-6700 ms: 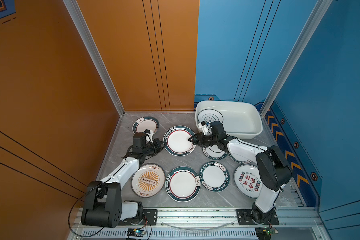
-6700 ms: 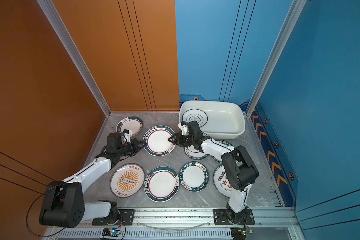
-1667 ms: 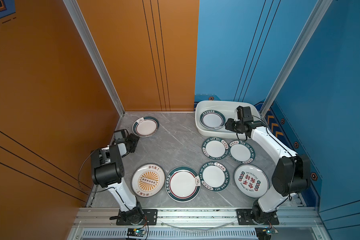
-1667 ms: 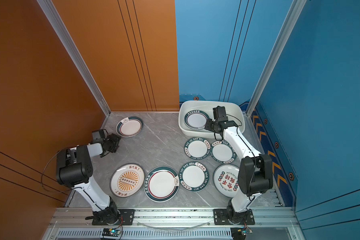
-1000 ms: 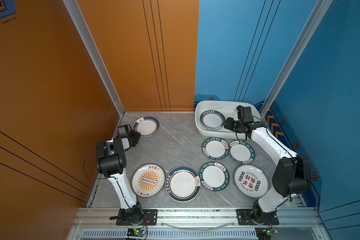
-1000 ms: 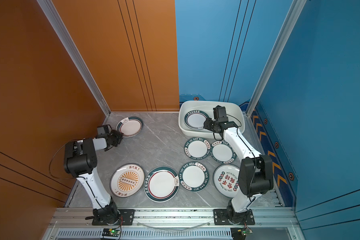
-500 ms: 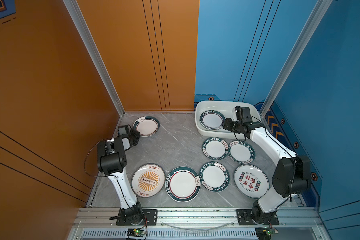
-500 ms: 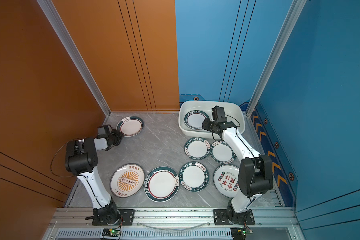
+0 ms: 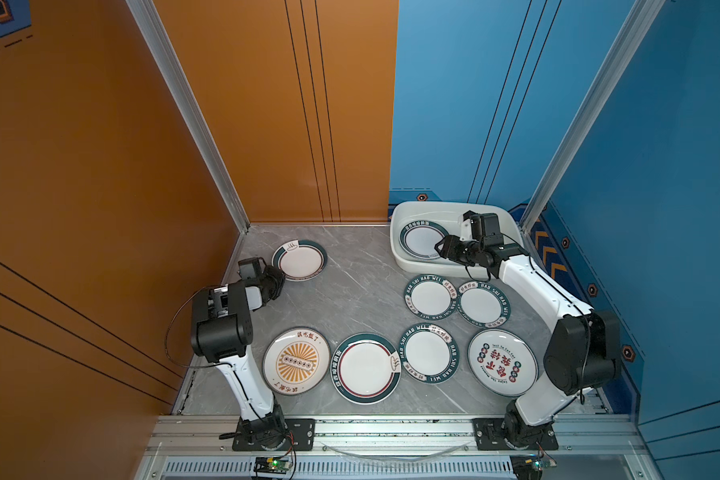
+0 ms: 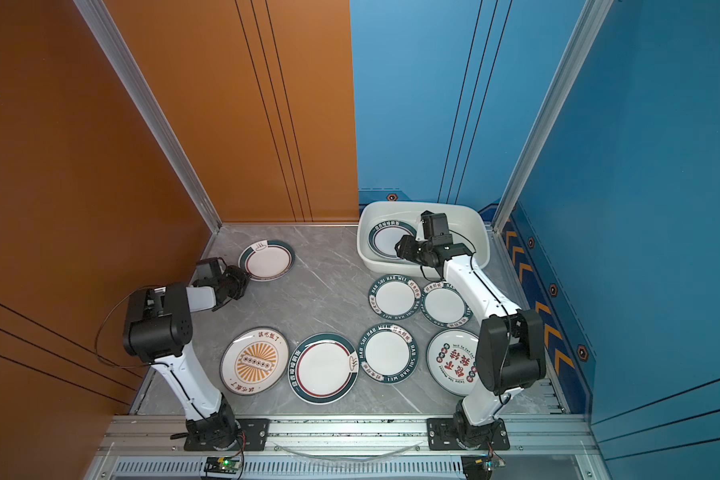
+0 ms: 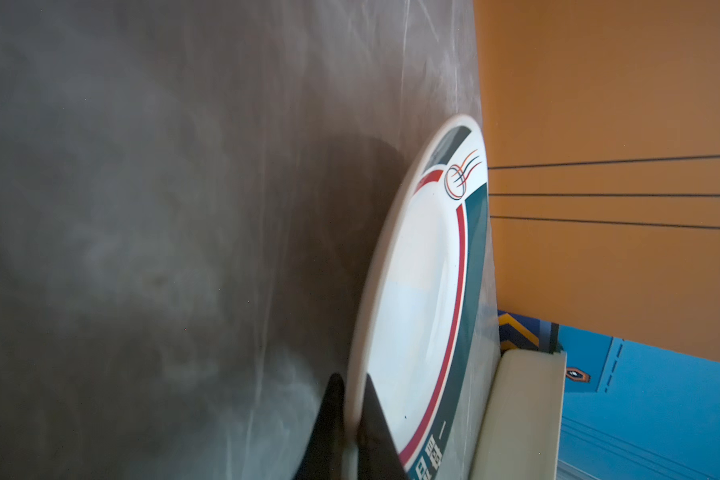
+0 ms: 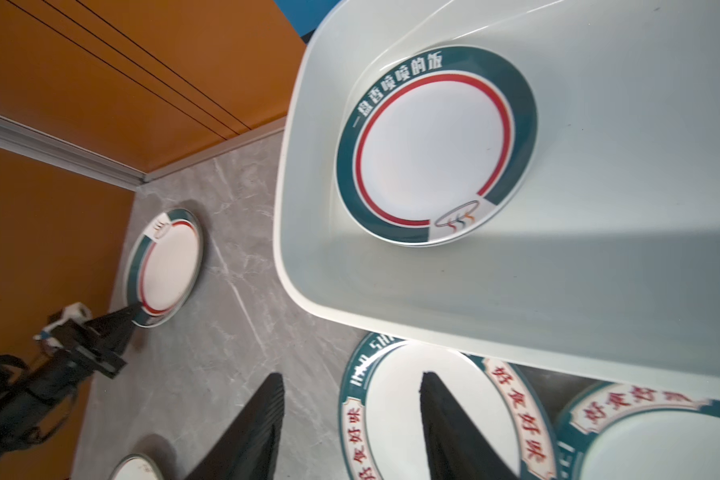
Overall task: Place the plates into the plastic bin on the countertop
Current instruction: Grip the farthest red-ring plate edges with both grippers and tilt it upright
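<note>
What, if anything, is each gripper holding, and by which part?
The left gripper pinches the back-left plate by its rim; the right gripper is open, holding nothing.

Orange wall panels [image 9: 100, 145] fill the left and upper middle of both top views, thin black lines [image 9: 308, 108] running down them; blue wall panels [image 9: 454, 104] take the upper right; a silver post [image 9: 188, 116] slants in from the upper left, a second post [image 9: 591, 108] from the upper right; yellow chevrons [image 9: 546, 245] step along the foot of the blue wall at right; a hexagonal badge [image 9: 422, 197] sits just right of the colour seam; the aluminium rail [image 9: 391, 426] spans the bottom edge; below it, a small circuit board [image 9: 273, 464] shows a green light.
</note>
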Robot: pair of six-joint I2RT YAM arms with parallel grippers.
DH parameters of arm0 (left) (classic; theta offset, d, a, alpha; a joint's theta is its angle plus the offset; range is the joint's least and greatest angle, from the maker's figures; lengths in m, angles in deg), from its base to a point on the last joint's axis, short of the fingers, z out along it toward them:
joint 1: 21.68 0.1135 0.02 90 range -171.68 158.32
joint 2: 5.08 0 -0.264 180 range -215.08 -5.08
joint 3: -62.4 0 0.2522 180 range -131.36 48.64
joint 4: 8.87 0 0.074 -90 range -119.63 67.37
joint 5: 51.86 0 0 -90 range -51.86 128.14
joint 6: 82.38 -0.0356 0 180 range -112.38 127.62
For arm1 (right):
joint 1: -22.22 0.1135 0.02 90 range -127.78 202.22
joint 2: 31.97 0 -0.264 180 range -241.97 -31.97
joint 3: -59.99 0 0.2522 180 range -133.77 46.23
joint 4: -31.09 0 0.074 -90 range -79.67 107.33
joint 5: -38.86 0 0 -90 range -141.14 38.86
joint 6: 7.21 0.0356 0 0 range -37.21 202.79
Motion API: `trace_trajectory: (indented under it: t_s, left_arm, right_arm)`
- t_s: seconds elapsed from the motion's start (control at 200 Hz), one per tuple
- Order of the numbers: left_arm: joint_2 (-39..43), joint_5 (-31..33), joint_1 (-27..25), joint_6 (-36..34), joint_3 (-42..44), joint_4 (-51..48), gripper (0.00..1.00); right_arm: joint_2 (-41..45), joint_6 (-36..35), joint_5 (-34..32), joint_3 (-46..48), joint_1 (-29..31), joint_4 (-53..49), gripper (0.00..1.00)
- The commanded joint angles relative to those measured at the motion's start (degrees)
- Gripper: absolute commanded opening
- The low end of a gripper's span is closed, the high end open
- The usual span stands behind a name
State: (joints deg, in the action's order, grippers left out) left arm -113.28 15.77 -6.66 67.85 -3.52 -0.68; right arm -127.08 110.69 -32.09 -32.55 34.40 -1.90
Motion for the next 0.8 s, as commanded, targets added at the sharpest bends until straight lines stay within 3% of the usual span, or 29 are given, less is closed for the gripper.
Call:
trace_trajectory:
  t_s: [0.0,0.115,0.415,0.596,0.796]
  left_arm:
    - [6.9,-5.1,-0.2,1.3,2.9,2.7,0.00]
    - [14.6,-7.7,-0.4,1.7,6.4,2.7,0.00]
    - [29.6,-18.0,-4.6,1.1,12.5,-0.1,0.00]
    - [36.6,-17.8,-9.6,-5.3,12.8,-10.3,0.00]
    - [38.6,-18.1,-13.1,-7.6,12.6,-13.1,0.00]
  right_arm:
    - [-0.8,2.2,9.4,-0.1,0.8,4.0,0.67]
    - [-1.7,3.0,13.5,-0.6,2.6,5.5,0.76]
    - [-5.2,2.8,19.4,-4.6,10.3,6.1,0.76]
    - [-7.5,3.3,20.7,-6.8,13.8,7.0,0.75]
    - [-9.5,4.4,21.6,-7.3,15.8,8.9,0.73]
